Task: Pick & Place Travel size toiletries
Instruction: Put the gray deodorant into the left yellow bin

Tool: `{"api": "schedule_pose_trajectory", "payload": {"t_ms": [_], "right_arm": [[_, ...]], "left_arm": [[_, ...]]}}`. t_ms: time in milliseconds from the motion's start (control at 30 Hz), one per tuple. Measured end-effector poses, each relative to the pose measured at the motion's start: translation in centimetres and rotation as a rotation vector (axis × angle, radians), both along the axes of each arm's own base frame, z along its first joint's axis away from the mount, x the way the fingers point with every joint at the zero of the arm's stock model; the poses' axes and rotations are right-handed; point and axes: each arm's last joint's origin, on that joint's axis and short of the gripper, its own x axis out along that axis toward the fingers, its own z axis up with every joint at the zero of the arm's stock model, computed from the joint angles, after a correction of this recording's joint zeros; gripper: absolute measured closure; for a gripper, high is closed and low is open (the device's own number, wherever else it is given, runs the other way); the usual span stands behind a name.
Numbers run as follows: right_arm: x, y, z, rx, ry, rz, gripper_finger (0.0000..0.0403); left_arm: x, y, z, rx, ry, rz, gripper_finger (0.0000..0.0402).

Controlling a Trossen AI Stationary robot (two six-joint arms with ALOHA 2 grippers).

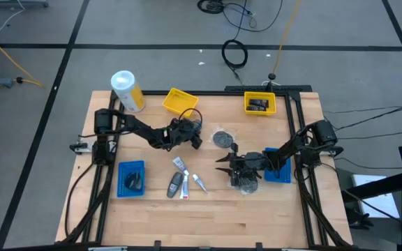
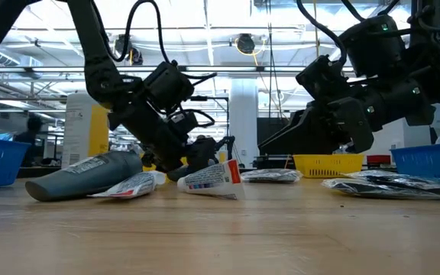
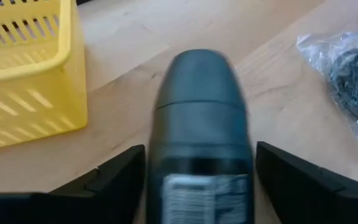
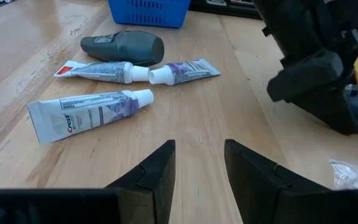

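Between the spread fingers of the left gripper (image 3: 197, 180), near the yellow tray (image 3: 30, 74), lies a dark grey bottle (image 3: 199, 124), not clamped. It may roll aside if one finger touches first. The right gripper (image 4: 199, 165) waits partly open, empty, over the table (image 4: 197, 118).

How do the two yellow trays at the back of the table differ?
The left yellow tray sits turned at an angle and looks empty; the right yellow tray sits square to the table edge and holds dark packets. The left gripper works right beside the left one. Both are slotted yellow plastic.
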Motion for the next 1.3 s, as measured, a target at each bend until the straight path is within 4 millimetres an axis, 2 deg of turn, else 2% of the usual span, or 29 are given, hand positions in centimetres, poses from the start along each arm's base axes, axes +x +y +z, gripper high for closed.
{"api": "schedule_pose_trajectory", "payload": {"t_ms": [233, 367, 467, 533, 633, 767, 900, 1000, 1133, 1300], "right_arm": [[0.0, 0.0, 0.0, 0.000, 0.001, 0.000, 0.0273], [0.0, 0.0, 0.0, 0.000, 0.001, 0.000, 0.0273], [0.0, 0.0, 0.0, 0.000, 0.001, 0.000, 0.0273], [0.0, 0.0, 0.0, 0.000, 0.001, 0.000, 0.0273], [0.0, 0.0, 0.0, 0.000, 0.002, 0.000, 0.0273], [0.0, 0.0, 0.0, 0.000, 0.001, 0.000, 0.0273], [0.0, 0.0, 0.0, 0.001, -0.003, 0.000, 0.0273], [0.0, 0.0, 0.0, 0.001, -0.003, 0.000, 0.0273], [0.0, 0.0, 0.0, 0.001, -0.003, 0.000, 0.0273], [0.0, 0.0, -0.1, 0.012, 0.005, -0.004, 0.0273]], "left_arm": [[0.0, -0.2, -0.1, 0.005, 0.009, -0.011, 0.0200], [0.1, -0.6, 0.0, 0.016, 0.016, -0.035, 0.0207], [0.2, -1.3, 0.7, 0.022, 0.023, -0.089, 0.0207], [0.1, -2.2, 1.6, 0.029, 0.055, -0.183, 0.0193], [-0.3, -3.5, 4.2, 0.136, 0.118, -0.302, 0.0166], [-2.1, -4.1, 8.0, 0.361, 0.302, -0.295, 0.0165], [-3.5, -2.0, 12.8, 0.473, 0.447, -0.238, 0.0190], [-4.0, 0.3, 14.8, 0.468, 0.497, -0.201, 0.0202], [-4.2, 2.9, 16.1, 0.460, 0.460, -0.221, 0.0187], [-4.6, 5.7, 15.7, 0.427, 0.430, -0.191, 0.0165]]}}
